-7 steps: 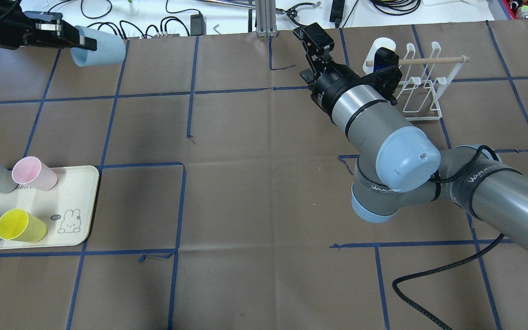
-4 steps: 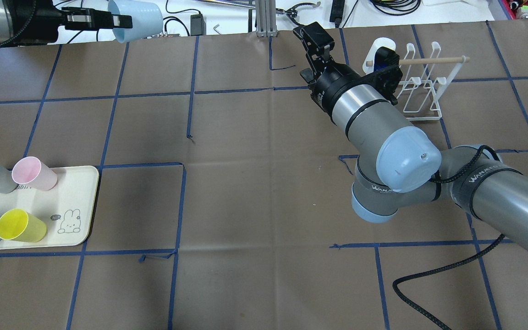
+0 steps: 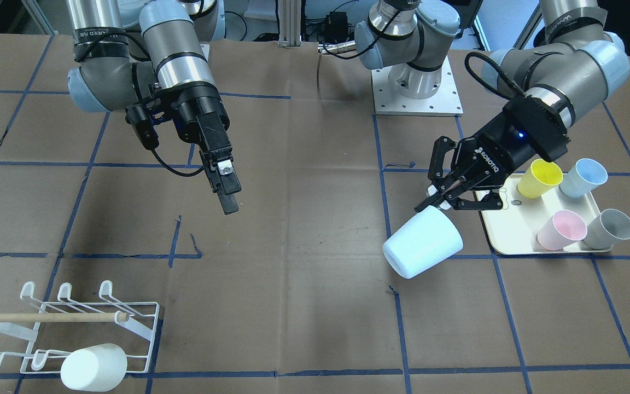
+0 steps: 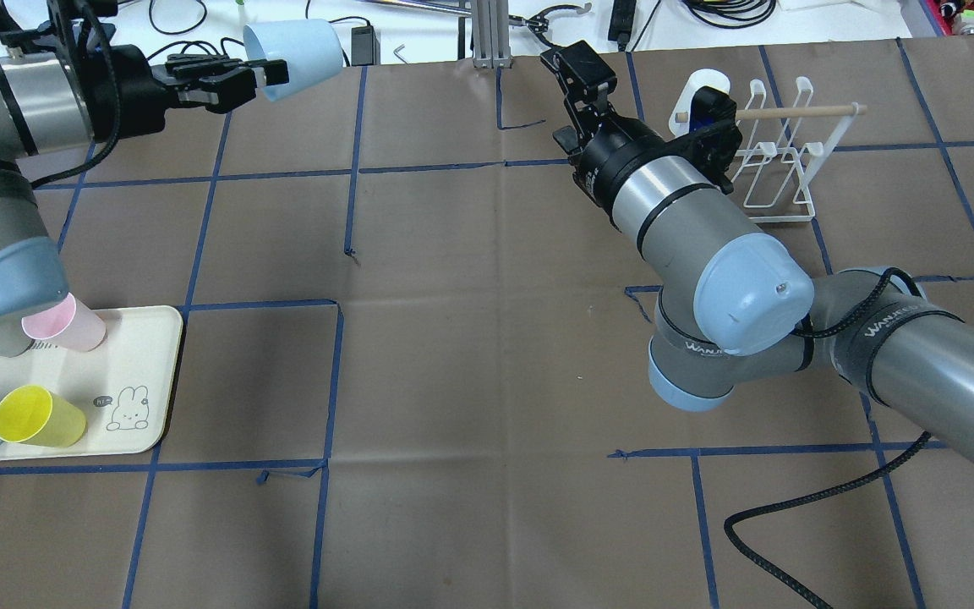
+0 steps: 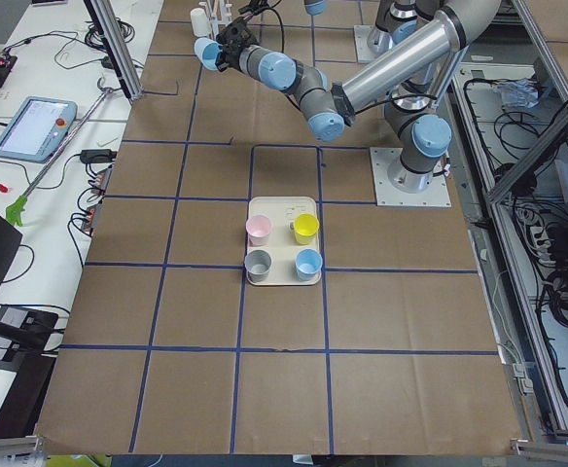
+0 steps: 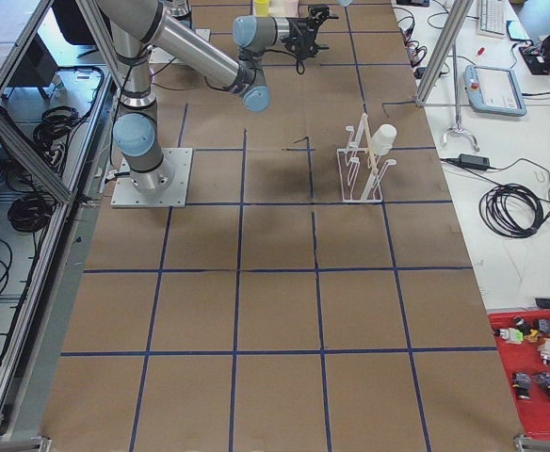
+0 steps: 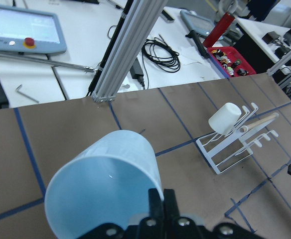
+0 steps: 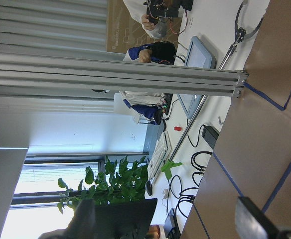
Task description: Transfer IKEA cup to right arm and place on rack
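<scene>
A pale-blue IKEA cup point(image 4: 297, 46) hangs in the air over the table's far left part, tipped on its side. My left gripper point(image 4: 267, 74) is shut on its rim wall. The front-facing view shows the same cup point(image 3: 423, 243) below the left gripper point(image 3: 431, 201), and the left wrist view looks into its mouth point(image 7: 103, 186). My right gripper point(image 4: 576, 72) hovers open and holds nothing, well apart from the cup; the right gripper point(image 3: 228, 201) points nearly level, out over the table. The white wire rack point(image 4: 779, 165) stands just right of the right arm.
A white cup point(image 4: 701, 87) hangs on the rack's far prong, also visible as the white cup point(image 3: 93, 366). A cream tray point(image 4: 145, 355) at the near left carries yellow point(image 4: 37, 416), pink point(image 4: 64, 320), grey and blue cups. Cables and an aluminium post point(image 4: 487, 34) lie beyond the far edge.
My left arm has carried the pale-blue cup rightward along the table's far edge, and more of that arm now shows. The right arm and rack have not moved.
</scene>
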Robot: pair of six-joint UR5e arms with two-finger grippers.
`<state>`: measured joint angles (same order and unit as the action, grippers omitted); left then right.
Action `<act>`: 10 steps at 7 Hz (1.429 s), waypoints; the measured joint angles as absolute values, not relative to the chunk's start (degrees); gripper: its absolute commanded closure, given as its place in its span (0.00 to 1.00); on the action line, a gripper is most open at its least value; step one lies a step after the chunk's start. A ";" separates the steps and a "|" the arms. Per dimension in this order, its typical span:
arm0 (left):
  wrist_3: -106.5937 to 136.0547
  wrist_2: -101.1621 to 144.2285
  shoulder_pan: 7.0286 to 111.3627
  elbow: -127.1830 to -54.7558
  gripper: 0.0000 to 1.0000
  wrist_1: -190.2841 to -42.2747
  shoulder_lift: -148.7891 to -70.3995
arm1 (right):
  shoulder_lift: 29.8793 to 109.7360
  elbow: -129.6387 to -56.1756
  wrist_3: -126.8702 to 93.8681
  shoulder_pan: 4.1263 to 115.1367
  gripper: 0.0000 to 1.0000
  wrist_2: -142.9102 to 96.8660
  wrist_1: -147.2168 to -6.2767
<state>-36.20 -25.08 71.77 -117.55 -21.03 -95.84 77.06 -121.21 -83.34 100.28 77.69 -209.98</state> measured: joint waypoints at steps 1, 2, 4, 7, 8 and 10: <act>-36.29 -24.96 73.85 -119.27 1.00 -16.04 -96.99 | 77.01 -121.22 -83.36 100.28 0.00 78.11 -209.97; -36.30 -24.93 75.73 -120.08 1.00 -12.34 -98.24 | 76.97 -121.25 -83.34 100.28 0.00 78.30 -209.97; -36.46 -24.90 78.41 -121.31 1.00 -7.96 -99.14 | 76.95 -121.43 -83.54 100.34 0.00 78.31 -209.95; -36.21 -25.15 83.18 -123.86 1.00 -2.61 -99.11 | 76.88 -121.38 -88.12 102.00 0.00 78.02 -208.42; -36.08 -25.13 83.50 -124.08 1.00 -2.16 -98.93 | 76.94 -121.42 -91.31 102.59 0.02 77.96 -207.75; -35.81 -25.02 83.37 -124.39 1.00 -1.93 -98.56 | 77.17 -121.93 -93.30 102.91 0.04 77.94 -206.91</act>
<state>-35.81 -25.02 83.37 -124.39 -1.93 -98.56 77.17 -121.93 -93.30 102.91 77.94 -206.91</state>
